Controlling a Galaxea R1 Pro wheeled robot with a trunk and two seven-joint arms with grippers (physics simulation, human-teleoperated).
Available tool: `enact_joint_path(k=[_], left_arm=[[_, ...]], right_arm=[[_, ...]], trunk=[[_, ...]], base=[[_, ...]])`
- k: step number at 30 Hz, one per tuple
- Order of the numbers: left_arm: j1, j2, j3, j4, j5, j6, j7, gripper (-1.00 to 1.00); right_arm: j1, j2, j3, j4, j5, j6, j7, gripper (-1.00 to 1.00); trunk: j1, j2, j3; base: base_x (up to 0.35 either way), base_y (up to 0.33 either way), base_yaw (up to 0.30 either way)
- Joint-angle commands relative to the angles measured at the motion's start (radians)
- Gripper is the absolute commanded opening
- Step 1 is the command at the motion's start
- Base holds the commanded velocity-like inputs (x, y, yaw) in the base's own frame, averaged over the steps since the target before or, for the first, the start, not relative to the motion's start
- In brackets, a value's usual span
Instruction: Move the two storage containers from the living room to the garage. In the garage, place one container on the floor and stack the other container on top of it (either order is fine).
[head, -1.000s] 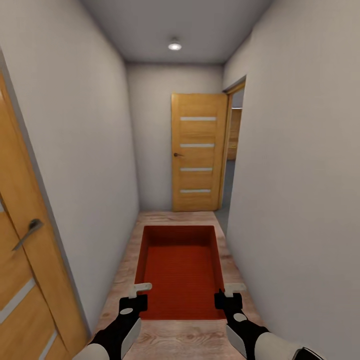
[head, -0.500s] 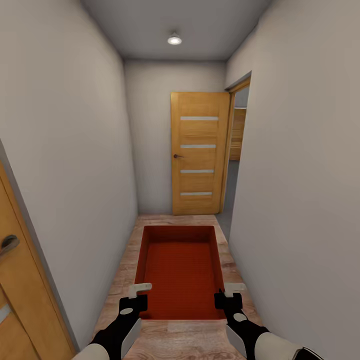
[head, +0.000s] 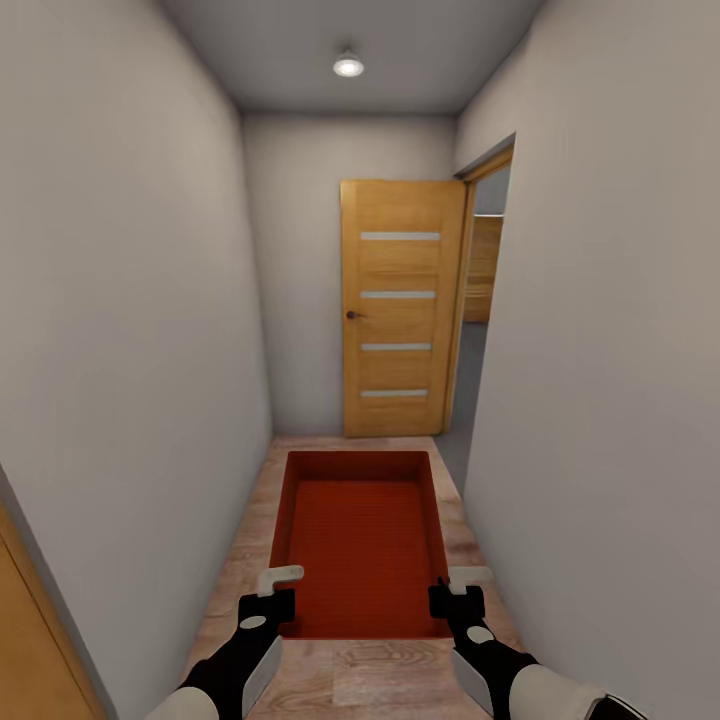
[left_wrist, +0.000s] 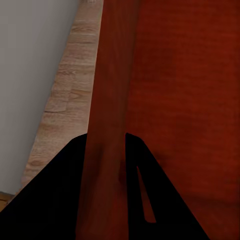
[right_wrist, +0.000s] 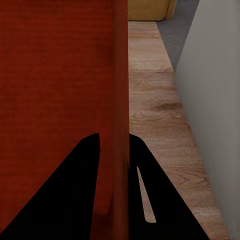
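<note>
I carry one orange-red storage container (head: 360, 540) in front of me, held level above the wood-plank floor of a narrow hallway. My left gripper (head: 272, 588) is shut on its left wall (left_wrist: 107, 125) near the near corner. On the opposite side, my right gripper (head: 458, 588) is shut on its right wall (right_wrist: 120, 100). In both wrist views the thin wall runs between the dark fingers (left_wrist: 60, 200) (right_wrist: 70, 195). The container is empty and its ribbed bottom shows.
Pale grey walls (head: 130, 350) close in on both sides. An orange-wood door with pale stripes (head: 400, 310) stands open at the hallway's end, beside a doorway (head: 480, 300) on the right with dark grey floor (head: 452, 440) past it. Another orange door's edge (head: 30, 640) is at lower left.
The whole view has advanced down the hallway: the left door has slid almost out of the picture and the far door looks larger. Both grippers keep the same hold on the container.
</note>
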Motion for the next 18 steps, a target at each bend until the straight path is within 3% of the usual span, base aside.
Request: enact_joint_path(k=[1,18], left_arm=[[-0.001,0.047,0.012,0.001,0.021,0.0,0.006,-1.0],[-0.001,0.047,0.012,0.003,0.021,0.0,0.006,-1.0]], right_arm=[[-0.001,-0.008,-0.057,-0.003,0.009,-0.019,0.002,-1.0],[-0.001,-0.008,-0.057,-0.003,0.009,-0.019,0.002,-1.0]], trunk=[[0.001,-0.001,-0.002],[0.001,-0.001,-0.002]], base=[[0.322,0.0,0.0],[0.322,0.0,0.0]])
